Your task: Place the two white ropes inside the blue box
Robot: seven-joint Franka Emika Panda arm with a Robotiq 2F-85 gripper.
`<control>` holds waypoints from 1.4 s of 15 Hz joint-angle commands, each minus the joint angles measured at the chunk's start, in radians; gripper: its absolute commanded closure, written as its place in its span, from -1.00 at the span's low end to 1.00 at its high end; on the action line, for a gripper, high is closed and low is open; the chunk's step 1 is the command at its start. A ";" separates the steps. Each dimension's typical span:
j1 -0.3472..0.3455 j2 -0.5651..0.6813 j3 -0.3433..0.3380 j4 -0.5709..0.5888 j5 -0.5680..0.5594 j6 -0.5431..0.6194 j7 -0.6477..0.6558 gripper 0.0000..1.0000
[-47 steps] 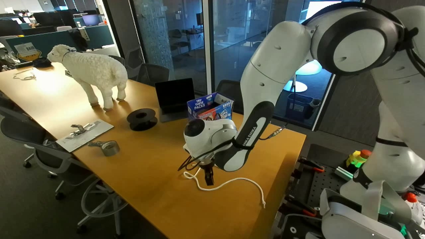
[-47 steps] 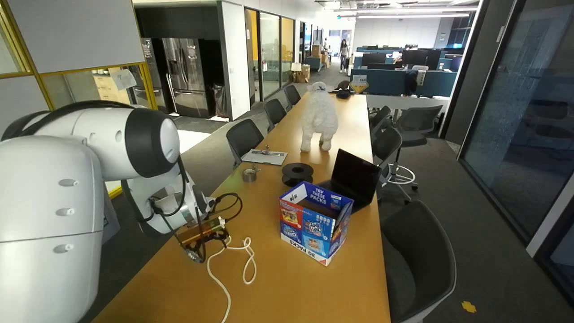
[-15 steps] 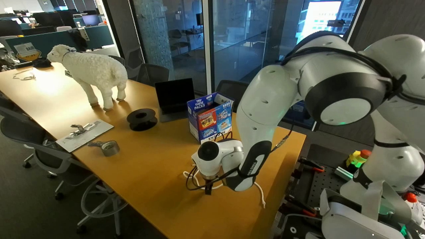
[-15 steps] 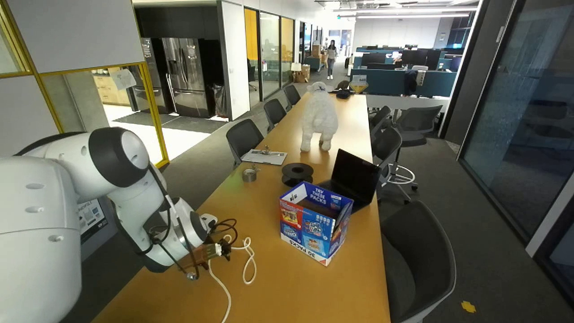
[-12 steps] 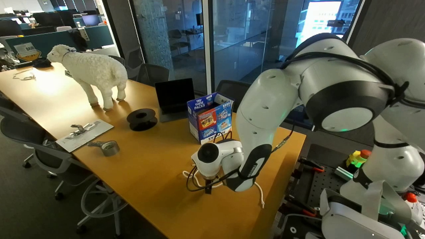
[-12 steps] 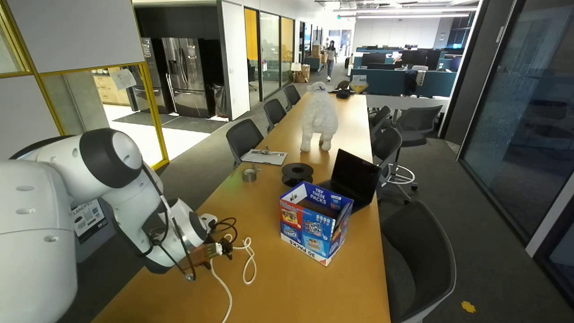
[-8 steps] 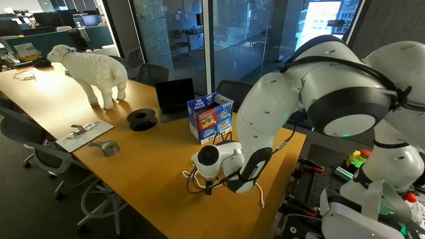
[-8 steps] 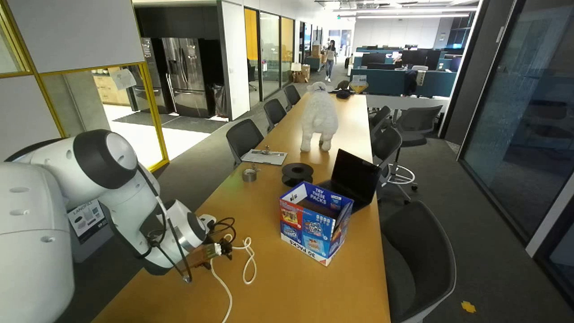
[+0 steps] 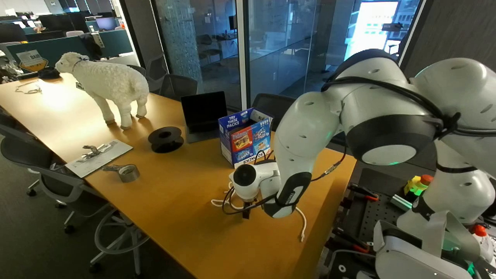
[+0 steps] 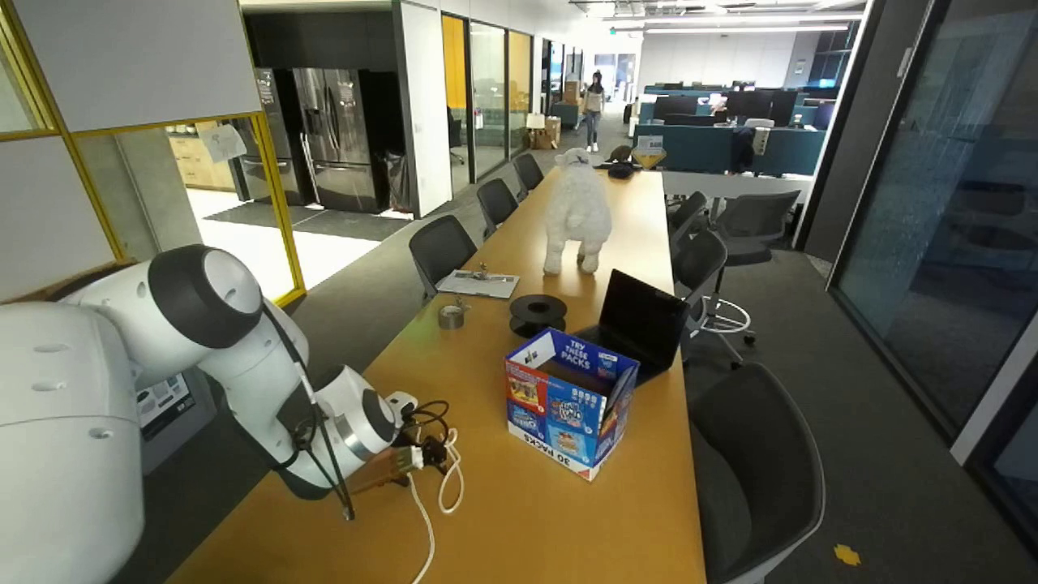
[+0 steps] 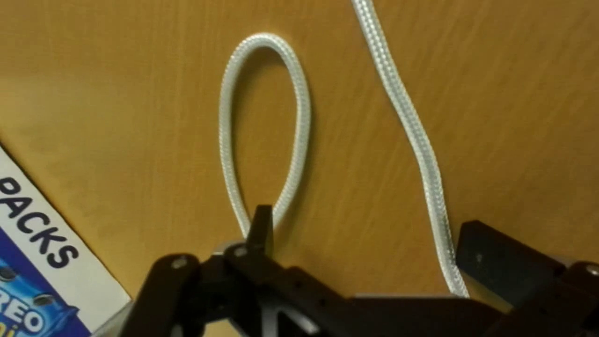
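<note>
A white rope lies on the table, with a loop near one finger and a longer strand running between the fingers. Its loop and its tail also show in an exterior view. I cannot make out a second rope. The blue box stands open-topped on the table, and its corner shows in the wrist view. My gripper is low over the rope, beside the box, with its jaws wide apart. The strand touches the right finger. The left finger overlaps the loop's base.
A laptop stands behind the box. A black spool, a tape roll, a clipboard and a toy sheep stand farther along the table. Chairs line both sides. Black cables hang by the wrist.
My gripper came down over the rope and, in the last half second, shifted toward the box. The rope strand slid the same way with it. The box has not moved.
</note>
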 commanded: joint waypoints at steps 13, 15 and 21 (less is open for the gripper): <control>-0.538 -0.052 0.298 0.153 0.148 -0.044 -0.215 -1.00; -0.639 -0.064 0.374 0.173 0.172 -0.067 -0.266 -1.00; -0.847 -0.033 0.588 0.235 0.214 -0.089 -0.448 -1.00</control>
